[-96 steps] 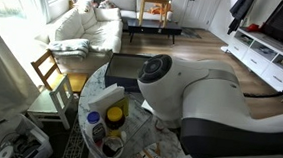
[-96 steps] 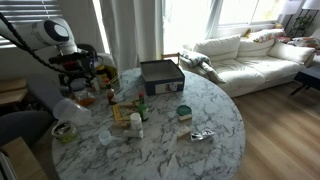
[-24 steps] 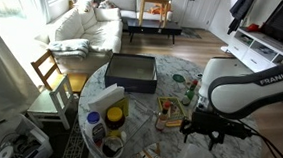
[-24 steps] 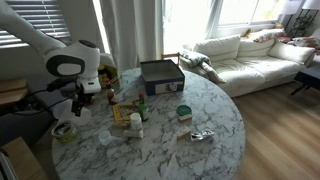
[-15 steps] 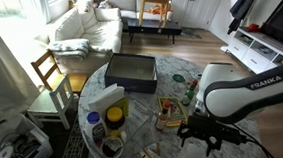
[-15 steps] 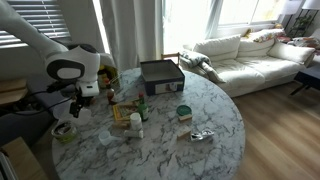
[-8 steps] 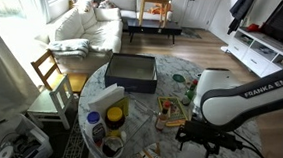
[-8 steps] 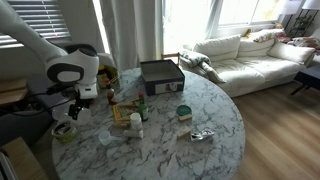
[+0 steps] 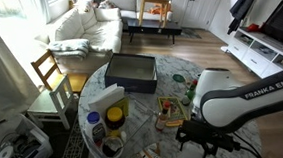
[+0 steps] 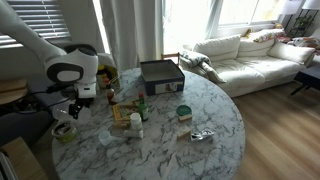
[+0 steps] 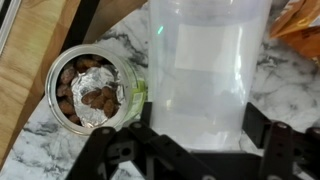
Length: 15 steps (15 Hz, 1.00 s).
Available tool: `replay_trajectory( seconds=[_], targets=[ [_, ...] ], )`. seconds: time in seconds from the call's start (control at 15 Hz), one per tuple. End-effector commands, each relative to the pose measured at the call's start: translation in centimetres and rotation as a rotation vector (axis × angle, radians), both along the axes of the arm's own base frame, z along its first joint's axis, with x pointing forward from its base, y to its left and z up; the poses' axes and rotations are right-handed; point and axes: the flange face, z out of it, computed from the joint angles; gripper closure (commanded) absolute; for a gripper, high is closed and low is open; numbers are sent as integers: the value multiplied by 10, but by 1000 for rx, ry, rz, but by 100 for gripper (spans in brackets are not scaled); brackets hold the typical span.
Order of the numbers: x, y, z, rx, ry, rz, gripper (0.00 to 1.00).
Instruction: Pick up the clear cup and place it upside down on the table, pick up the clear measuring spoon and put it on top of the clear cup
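The clear cup (image 11: 205, 70) is a whitish see-through tumbler that fills the middle of the wrist view. It stands between my two black fingers (image 11: 270, 145), over the marbled table (image 11: 290, 95). My gripper (image 11: 198, 150) is just starting to close on it. In both exterior views the gripper (image 10: 75, 106) (image 9: 199, 143) hangs low over the table's edge, with the cup showing below it. A small clear shiny thing (image 10: 201, 134), possibly the measuring spoon, lies on the far side of the table (image 10: 170, 150).
A foil-lined bowl of brown bits (image 11: 90, 95) (image 10: 63, 131) sits right beside the cup. A dark box (image 10: 160, 75), a green bottle (image 10: 143, 110), a white bottle (image 10: 136, 126), a green-lidded tin (image 10: 184, 112) and a yellow-capped jar (image 9: 116, 114) stand on the table.
Since 6.4 s ago the arm has come lower and turned its gripper. In the last second the gripper has sunk a good way and shifted sideways, and is now just starting to close on the cup.
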Motion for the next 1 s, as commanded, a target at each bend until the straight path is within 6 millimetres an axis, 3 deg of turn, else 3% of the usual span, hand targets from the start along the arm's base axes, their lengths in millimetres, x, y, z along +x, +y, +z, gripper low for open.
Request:
replay_trajectory(
  seconds=[0.0,0.27,0.93],
  targets=[
    [0,-5,-3,-40,-9,-24,40],
    [7,-11,8,-103,-8,-17,40],
    [26,-12,65,-344,-25,77,40]
  ],
)
